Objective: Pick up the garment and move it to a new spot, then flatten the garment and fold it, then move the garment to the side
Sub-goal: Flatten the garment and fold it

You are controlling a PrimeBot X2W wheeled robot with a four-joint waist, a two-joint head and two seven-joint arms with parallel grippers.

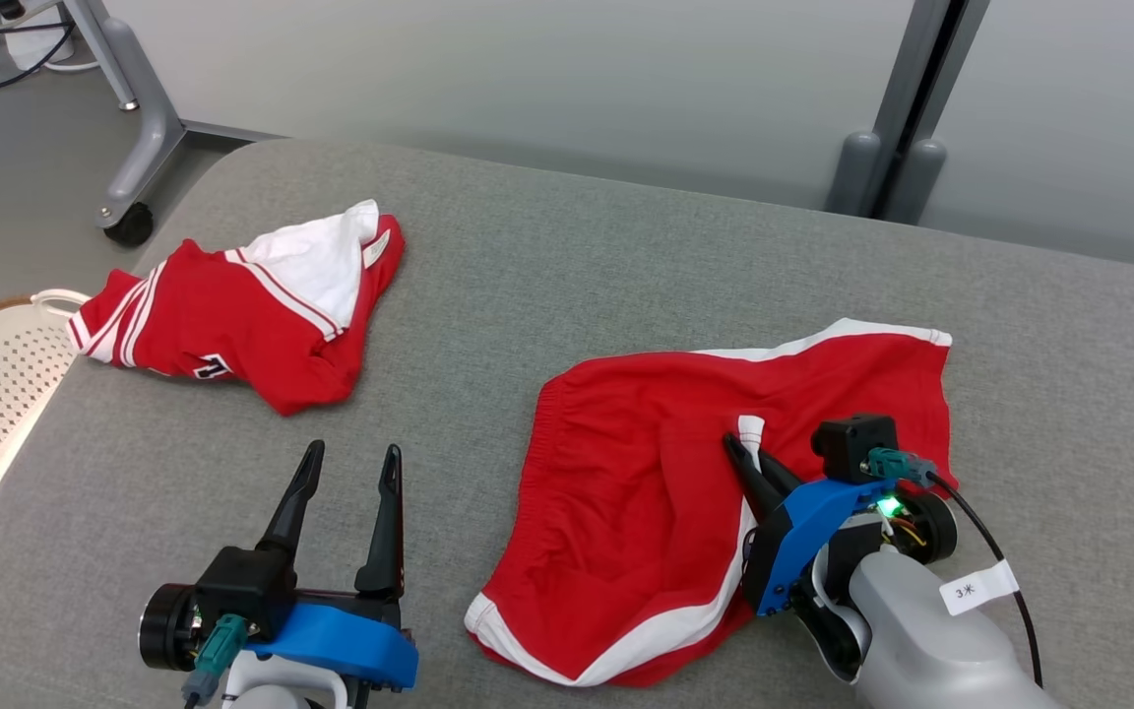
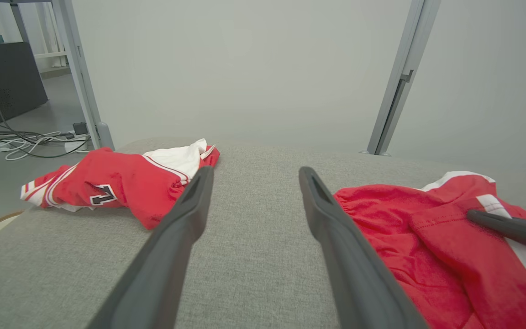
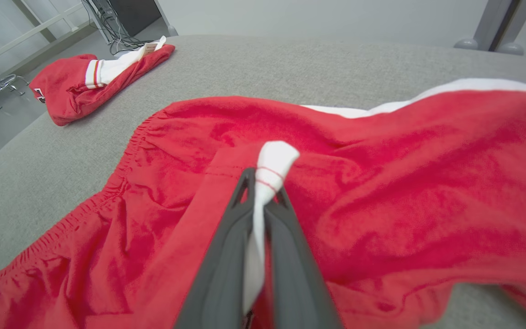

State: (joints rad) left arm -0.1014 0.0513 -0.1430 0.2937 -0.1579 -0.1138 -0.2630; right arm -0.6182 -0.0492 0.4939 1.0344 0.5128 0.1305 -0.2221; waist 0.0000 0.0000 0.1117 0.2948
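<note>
Both sets of jaws were pairs of long, dark grey fingers, tapering to narrow tips, each with a shallow groove along its inner face. Behind the left fingers (image 1: pixel 293 502) sat a black block on a bright blue bracket (image 1: pixel 341 640), with a black round drum (image 1: pixel 161 625) to one side and a teal plug (image 1: pixel 218 645) on a grey lead. Behind the right fingers (image 1: pixel 749 468) came a matching blue shell (image 1: pixel 803 532), a black boxy module (image 1: pixel 852 438), a teal connector (image 1: pixel 892 463) feeding a thin black cable (image 1: pixel 995 551), a lit green lamp (image 1: pixel 888 507) and a pale grey forearm (image 1: pixel 931 640) bearing a white tag (image 1: pixel 977 589) marked "3".
</note>
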